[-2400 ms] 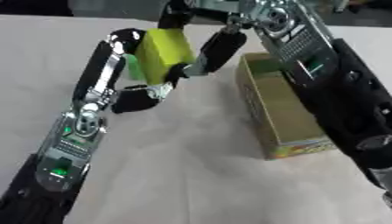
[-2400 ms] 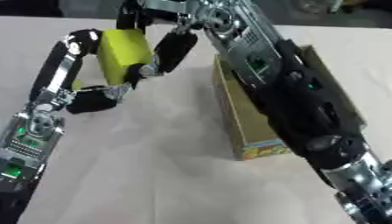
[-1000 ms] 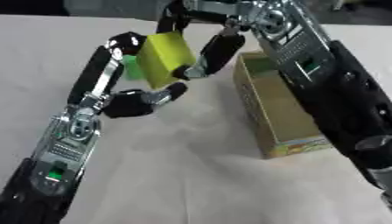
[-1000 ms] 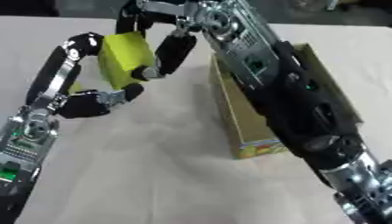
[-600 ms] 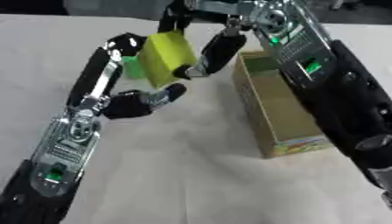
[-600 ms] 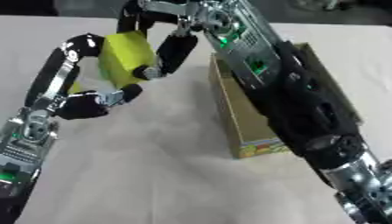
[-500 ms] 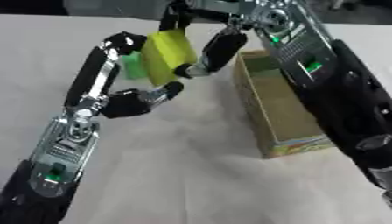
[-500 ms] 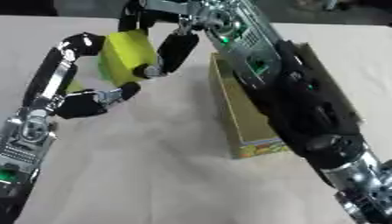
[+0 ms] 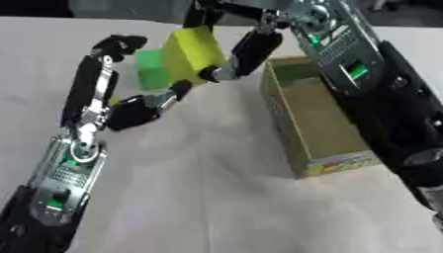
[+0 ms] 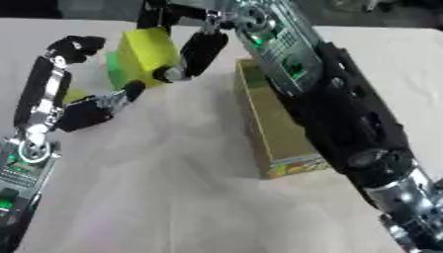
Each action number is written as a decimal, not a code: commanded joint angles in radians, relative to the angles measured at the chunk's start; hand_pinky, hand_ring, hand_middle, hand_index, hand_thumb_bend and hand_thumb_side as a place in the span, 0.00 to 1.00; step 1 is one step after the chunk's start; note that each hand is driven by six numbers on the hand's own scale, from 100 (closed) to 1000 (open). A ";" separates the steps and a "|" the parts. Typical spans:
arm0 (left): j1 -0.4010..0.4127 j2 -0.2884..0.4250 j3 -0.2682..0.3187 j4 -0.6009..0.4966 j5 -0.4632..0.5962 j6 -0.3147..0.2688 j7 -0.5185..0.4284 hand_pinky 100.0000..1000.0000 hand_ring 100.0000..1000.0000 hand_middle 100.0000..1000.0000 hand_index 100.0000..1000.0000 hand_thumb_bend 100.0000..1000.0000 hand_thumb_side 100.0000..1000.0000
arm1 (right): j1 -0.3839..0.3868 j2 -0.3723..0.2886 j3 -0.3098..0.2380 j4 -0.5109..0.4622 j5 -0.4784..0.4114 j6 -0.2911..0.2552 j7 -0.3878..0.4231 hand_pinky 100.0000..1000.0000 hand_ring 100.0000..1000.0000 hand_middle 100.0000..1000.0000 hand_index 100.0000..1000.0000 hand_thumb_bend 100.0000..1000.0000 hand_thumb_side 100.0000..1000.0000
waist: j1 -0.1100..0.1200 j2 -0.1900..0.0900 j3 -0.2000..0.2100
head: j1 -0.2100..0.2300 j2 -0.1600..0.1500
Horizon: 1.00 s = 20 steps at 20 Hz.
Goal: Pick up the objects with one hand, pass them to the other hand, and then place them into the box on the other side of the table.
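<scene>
My right hand (image 9: 234, 54) clamps a matte yellow block (image 9: 195, 52) beside the open cardboard box (image 9: 316, 118); left hand (image 9: 138, 106) hangs curled, holding nothing.

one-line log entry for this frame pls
phase: handover done | right hand: holds yellow block, left of open cardboard box | left hand: off block, below it | green block: on table
</scene>
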 commanded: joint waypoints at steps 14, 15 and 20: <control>0.061 0.120 0.058 -0.003 0.020 0.023 0.023 0.78 0.74 0.67 0.78 0.64 0.56 | 0.078 -0.197 -0.150 -0.127 -0.123 0.098 -0.110 0.81 0.61 0.50 0.57 0.20 0.00 | 0.012 -0.008 -0.009 | -0.074 -0.003; 0.063 0.125 0.062 -0.005 0.022 0.024 0.025 0.78 0.74 0.67 0.78 0.63 0.56 | 0.087 -0.211 -0.159 -0.135 -0.134 0.103 -0.116 0.81 0.61 0.50 0.57 0.20 0.00 | 0.012 -0.008 -0.009 | -0.083 -0.002; 0.072 0.146 0.085 -0.017 0.030 0.032 0.042 0.78 0.74 0.66 0.76 0.62 0.56 | 0.140 -0.281 -0.214 -0.162 -0.191 0.133 -0.153 0.81 0.61 0.50 0.58 0.19 0.00 | 0.014 -0.008 -0.012 | -0.120 0.001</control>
